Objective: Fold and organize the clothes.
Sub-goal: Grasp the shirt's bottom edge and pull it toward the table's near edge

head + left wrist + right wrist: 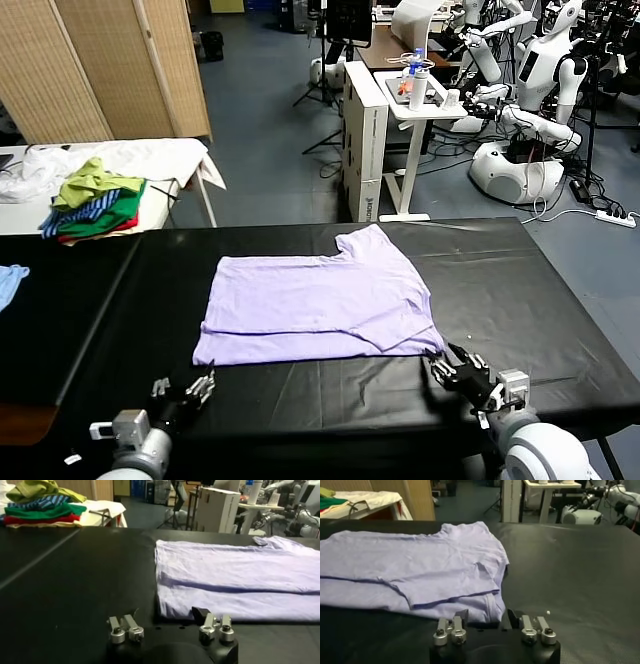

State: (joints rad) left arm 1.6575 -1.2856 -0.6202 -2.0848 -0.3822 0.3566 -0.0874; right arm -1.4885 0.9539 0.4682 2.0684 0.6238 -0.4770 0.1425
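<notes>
The lavender T-shirt point(315, 305) lies flat and folded in the middle of the black table point(330, 400). My left gripper point(203, 383) sits low on the table at the shirt's near left corner. In the left wrist view its jaws point(167, 616) stand apart, and one dark finger point(200, 613) touches the shirt's point(240, 575) near hem. My right gripper point(447, 362) is at the near right corner. There its two fingers point(462, 616) flank the corner of the shirt point(420, 565), with a gap still showing only on the right side of the cloth; the gripper point(487, 617) stands partly closed.
A pile of green, yellow, striped and red garments point(95, 205) lies on a white table at the back left. A light blue cloth point(8, 280) shows at the left edge. Beyond the black table stand a white stand point(415, 100) and other robots.
</notes>
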